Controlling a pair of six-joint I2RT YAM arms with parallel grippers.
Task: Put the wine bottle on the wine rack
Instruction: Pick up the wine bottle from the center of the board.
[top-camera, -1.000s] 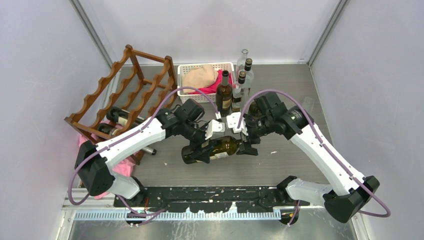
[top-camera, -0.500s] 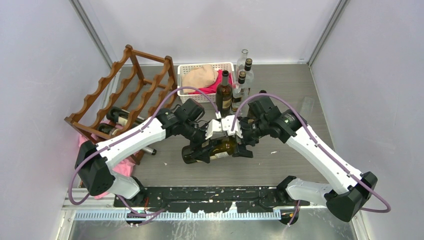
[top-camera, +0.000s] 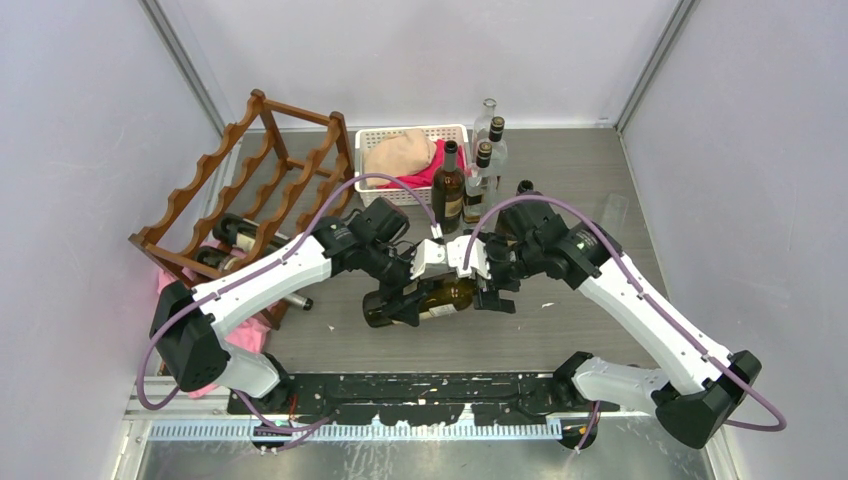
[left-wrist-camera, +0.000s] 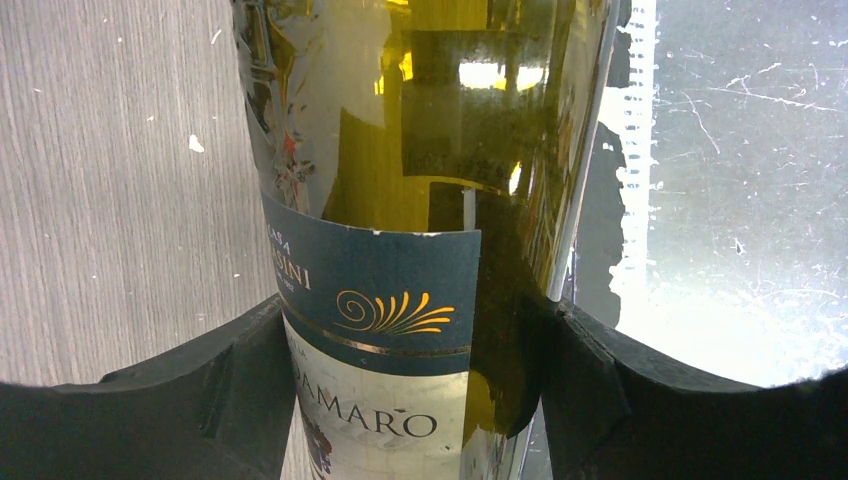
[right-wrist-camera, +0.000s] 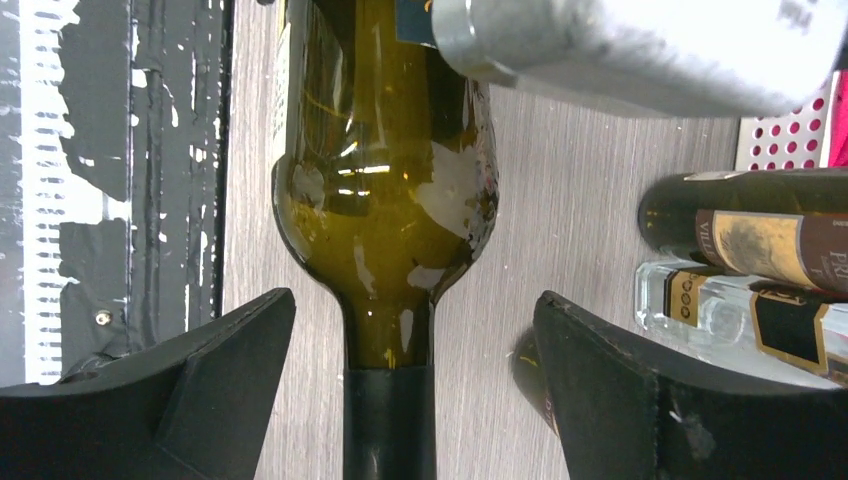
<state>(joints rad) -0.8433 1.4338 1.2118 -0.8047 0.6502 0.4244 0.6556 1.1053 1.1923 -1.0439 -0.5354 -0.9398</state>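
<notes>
The wine bottle (top-camera: 440, 297) is dark olive glass with a blue and cream label and lies level, its neck pointing right. My left gripper (top-camera: 408, 293) is shut on its labelled body; both pads press the glass in the left wrist view (left-wrist-camera: 415, 390). My right gripper (top-camera: 492, 295) is open, its jaws spread wide on either side of the bottle's neck (right-wrist-camera: 388, 400) without touching it. The reddish-brown wine rack (top-camera: 255, 180) stands at the far left, apart from both grippers.
Two dark bottles (top-camera: 240, 232) lie in the rack's low tier. A white basket (top-camera: 372, 140) with cloths stands behind. Upright bottles (top-camera: 448, 185) and a clear bottle (top-camera: 487, 115) stand just behind my right gripper, and show in the right wrist view (right-wrist-camera: 750, 225). A pink cloth (top-camera: 240, 335) lies under the rack.
My right arm has barely moved, keeping its open jaws around the bottle's neck. The left gripper and the bottle have stayed put.
</notes>
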